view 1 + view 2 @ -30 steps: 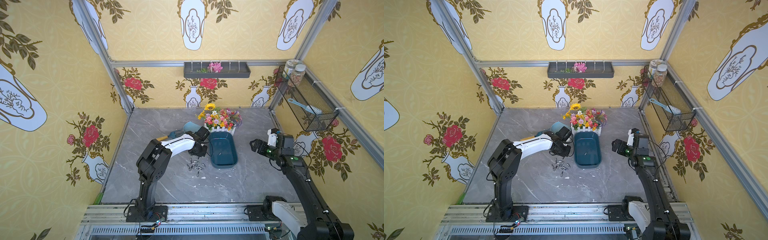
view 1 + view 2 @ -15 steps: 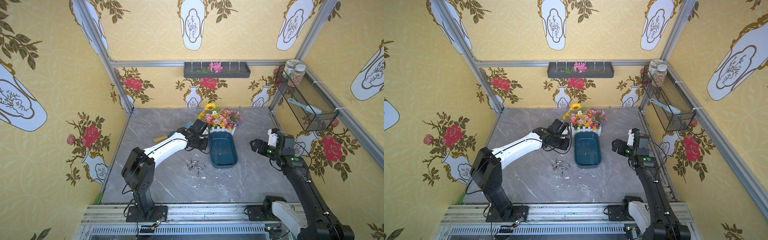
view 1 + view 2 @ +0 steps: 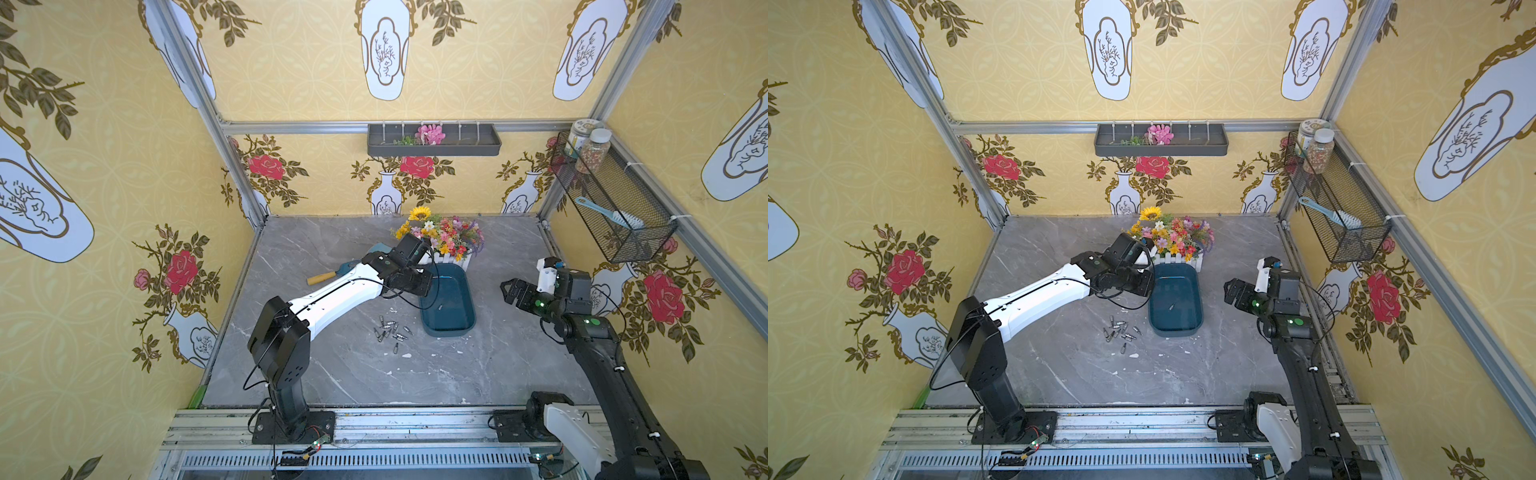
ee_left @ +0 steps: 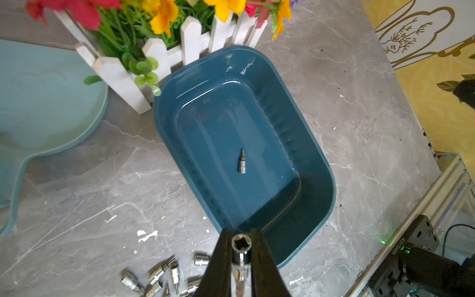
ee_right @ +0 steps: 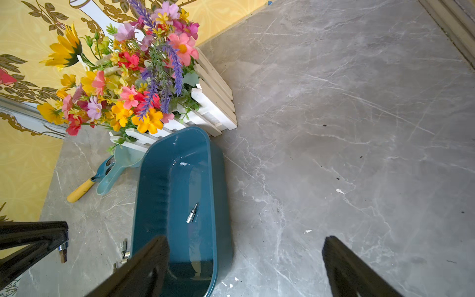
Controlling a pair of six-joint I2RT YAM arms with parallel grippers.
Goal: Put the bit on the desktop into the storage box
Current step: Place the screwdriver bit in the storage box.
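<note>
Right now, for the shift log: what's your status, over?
Left gripper shut on a bit by the box rim; right gripper open. Second bit in box, pile on desktop. Nothing blocking the box.

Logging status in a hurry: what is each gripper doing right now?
Left gripper: closed, holding a bit.
Right gripper: open, empty.

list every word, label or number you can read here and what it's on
Nothing reads clearly.
White printed string on the black robot housing, left wrist view: too blurred to quote.
Label on the jar in the wire basket: too small to read.
</note>
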